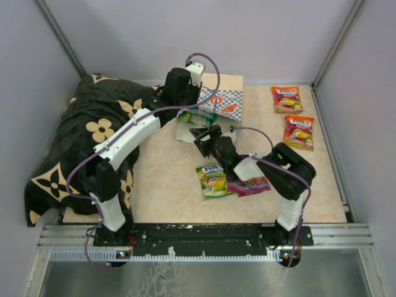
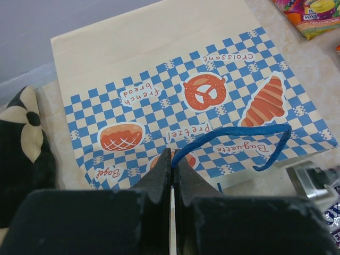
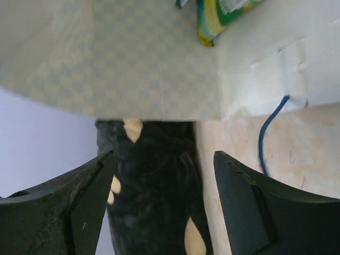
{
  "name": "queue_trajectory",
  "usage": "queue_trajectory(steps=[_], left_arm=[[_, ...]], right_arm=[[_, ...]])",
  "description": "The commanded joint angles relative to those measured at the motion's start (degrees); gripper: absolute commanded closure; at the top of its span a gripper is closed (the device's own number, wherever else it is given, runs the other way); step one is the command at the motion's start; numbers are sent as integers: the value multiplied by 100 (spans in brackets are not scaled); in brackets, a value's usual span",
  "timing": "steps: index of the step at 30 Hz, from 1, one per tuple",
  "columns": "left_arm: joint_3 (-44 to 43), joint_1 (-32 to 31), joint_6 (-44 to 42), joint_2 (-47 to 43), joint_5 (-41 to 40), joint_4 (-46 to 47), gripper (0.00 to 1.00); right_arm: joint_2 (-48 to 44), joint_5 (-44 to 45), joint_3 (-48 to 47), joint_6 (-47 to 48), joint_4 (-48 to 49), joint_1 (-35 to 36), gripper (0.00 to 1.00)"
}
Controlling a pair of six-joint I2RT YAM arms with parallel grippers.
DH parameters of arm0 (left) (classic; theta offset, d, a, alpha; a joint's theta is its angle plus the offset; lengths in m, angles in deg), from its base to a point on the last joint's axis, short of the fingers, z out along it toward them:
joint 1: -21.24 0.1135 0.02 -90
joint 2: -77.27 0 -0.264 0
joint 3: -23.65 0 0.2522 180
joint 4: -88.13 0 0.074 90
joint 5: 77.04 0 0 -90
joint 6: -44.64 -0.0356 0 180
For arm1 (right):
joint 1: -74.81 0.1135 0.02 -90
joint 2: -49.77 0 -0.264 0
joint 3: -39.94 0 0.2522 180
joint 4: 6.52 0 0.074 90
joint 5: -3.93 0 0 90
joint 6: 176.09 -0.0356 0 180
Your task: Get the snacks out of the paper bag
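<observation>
The left fingers (image 2: 159, 178) pinch the thin blue cord handle (image 2: 234, 134) of the cream, blue-checked paper bag (image 2: 159, 64) at the beige counter's (image 1: 167, 179) far side. The right fingers (image 3: 79, 196), spread wide, face its open mouth, with a glossy green packet (image 3: 223, 13) just inside.

The paper bag (image 1: 219, 96) gapes open, checkered band up, its blue cord handle (image 2: 234, 135) nipped in the left tool (image 2: 172, 170). A green packet (image 1: 213, 180) and a purple packet (image 1: 250, 185) lie behind the right tool (image 3: 164, 180), and two orange packets (image 1: 286, 99) (image 1: 299, 132) sit well off to its right.
</observation>
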Motion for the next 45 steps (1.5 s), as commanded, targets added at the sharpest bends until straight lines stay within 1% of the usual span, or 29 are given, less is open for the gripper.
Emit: queue_trajectory(steps=[1,4,7,9,12,14,16,19,22,25,32,37,41,45], left_arm=[[-219,3,251,-265,285,-95,100],[-228,-10,410,-232,553,5,100],[-254,-73,452,-148,746,187,100],[-390,-162,444,-28,678,219,100],[-795,-392,338,342,355,70,100],[-1046,-521,289,547,225,-2,100],[-1223,-604,301,700,186,-19,100],[-1399,-699,361,857,156,-9,100],[-1552,-785,374,986,81,-53,100],[-1599,-855,388,1048,7,-79,100],[-1660,-924,399,1144,-70,-146,100],[-1716,-951,384,1184,-96,-211,100],[-1721,-961,367,1171,-98,-237,100],[-1701,-977,361,1151,-88,-246,100]], right_arm=[[973,225,-419,-1122,1242,-368,25],[1416,-183,-550,-1363,1465,-787,27],[1512,-761,-732,-1120,1113,-1332,28],[1538,-1254,-990,-805,845,-1780,28],[1631,-2076,-1444,-404,368,-2320,30],[1573,-2218,-1526,-264,160,-2467,30],[1428,-2144,-1499,-81,-67,-2440,31],[1271,-1731,-1346,-15,-267,-2212,36],[1386,-1417,-1234,-333,-78,-2085,48],[1588,-1060,-1204,-617,113,-1998,53],[1766,99,-1258,-691,249,-1805,54],[2127,67,-1725,-872,177,-1803,55],[2385,-27,-2172,-811,-92,-1759,55],[2647,-99,-2417,-767,-32,-1758,55]])
